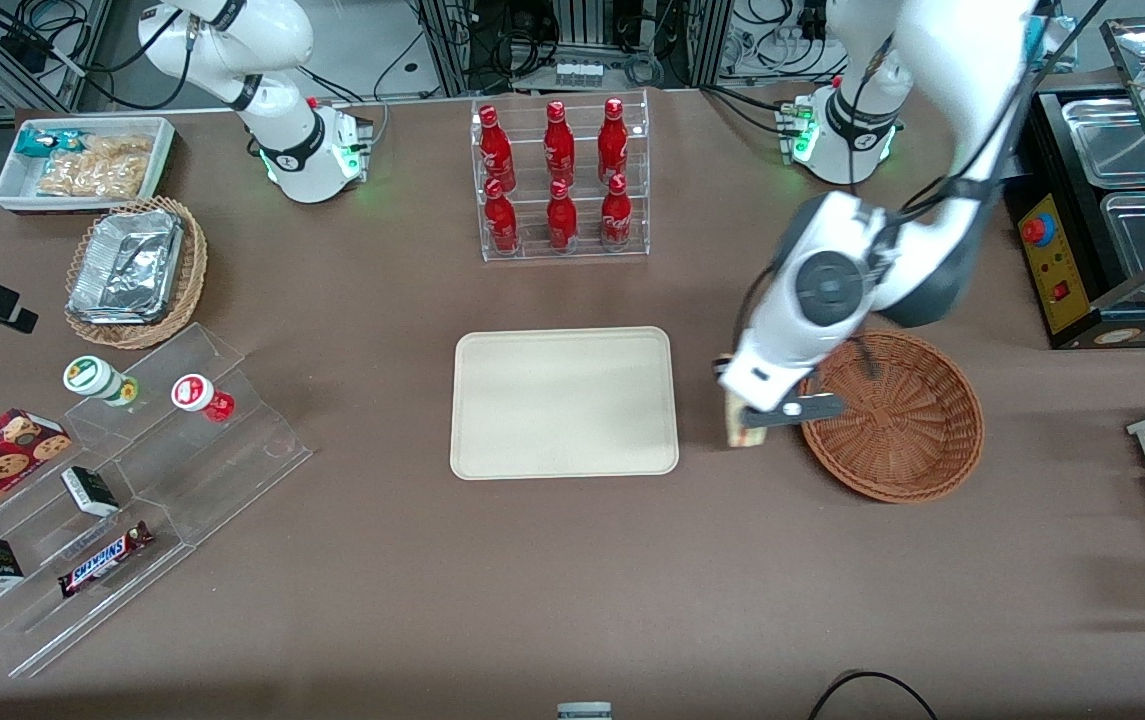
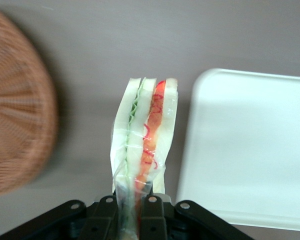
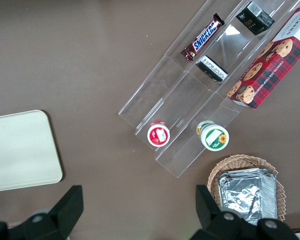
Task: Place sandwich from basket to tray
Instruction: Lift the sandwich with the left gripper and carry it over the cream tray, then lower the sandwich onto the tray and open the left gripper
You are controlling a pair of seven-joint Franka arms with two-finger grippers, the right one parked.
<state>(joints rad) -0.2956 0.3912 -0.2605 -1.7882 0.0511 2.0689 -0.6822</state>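
Down near the front camera, the gripper [image 1: 747,420] hangs over bare table [image 1: 572,580] in the gap between the tray [image 1: 564,402] and the basket [image 1: 917,425], its jaws clamped on the sandwich [image 1: 738,425]. From the wrist camera, the sandwich [image 2: 142,145] stands on edge between the black fingers [image 2: 152,217], wrapped in clear film, with green and red filling lines showing between pale bread slices. It is outside the basket [image 2: 17,110] and just beside the tray's rim [image 2: 200,125], not over it. Farther from the front camera stands a clear rack of red bottles [image 1: 560,175].
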